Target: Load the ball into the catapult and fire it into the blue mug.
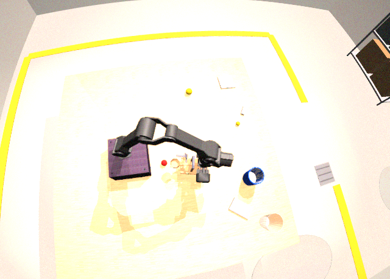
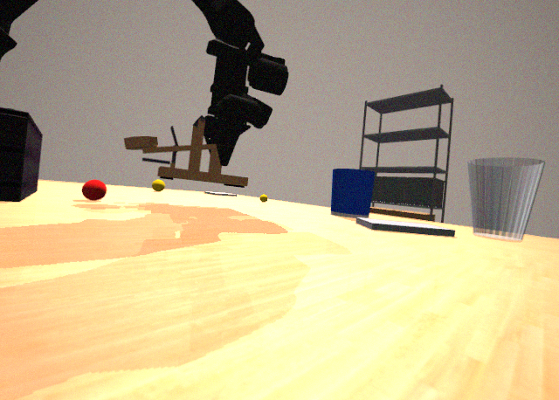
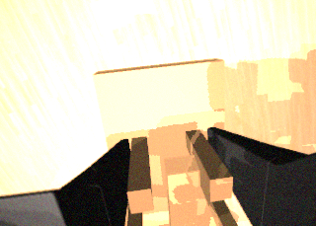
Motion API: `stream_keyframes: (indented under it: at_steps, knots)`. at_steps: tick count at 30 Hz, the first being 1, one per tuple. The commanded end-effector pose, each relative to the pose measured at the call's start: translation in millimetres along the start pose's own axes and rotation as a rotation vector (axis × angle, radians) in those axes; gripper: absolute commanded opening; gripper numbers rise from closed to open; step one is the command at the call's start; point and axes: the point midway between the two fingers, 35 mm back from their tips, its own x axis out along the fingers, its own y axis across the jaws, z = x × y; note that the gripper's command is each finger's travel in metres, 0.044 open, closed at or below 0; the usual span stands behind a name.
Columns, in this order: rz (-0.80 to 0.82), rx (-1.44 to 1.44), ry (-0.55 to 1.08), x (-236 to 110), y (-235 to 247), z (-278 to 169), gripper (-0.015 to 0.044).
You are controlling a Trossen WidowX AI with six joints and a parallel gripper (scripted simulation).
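Observation:
My gripper [image 1: 197, 168] [image 2: 219, 149] [image 3: 169, 140] is shut on the wooden catapult [image 1: 186, 165] [image 2: 198, 159] [image 3: 168, 157] and holds it lifted off the table, tilted. Its fingers clamp the upright frame posts. The catapult's cup [image 1: 175, 162] [image 2: 141, 141] points toward the red ball [image 1: 163, 162] [image 2: 93, 189], which lies on the table beside the arm's purple base [image 1: 127, 159]. The blue mug [image 1: 253, 176] [image 2: 352, 191] stands upright to the right of the catapult.
Two small yellow balls [image 1: 188, 91] [image 1: 237, 123] lie farther back, also in the low side view [image 2: 157, 184] [image 2: 263, 197]. A flat white slab [image 1: 239, 208] [image 2: 403, 226] and a clear tumbler [image 1: 270, 222] [image 2: 504, 197] sit near the mug. A shelf rack [image 2: 408, 152] stands beyond the table.

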Motion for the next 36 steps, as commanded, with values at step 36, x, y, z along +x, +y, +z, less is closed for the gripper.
stream_keyframes:
  at_steps: [36]
  knots:
    - [-0.006,0.124,-0.009,40.7,-15.7,5.4,0.0000]
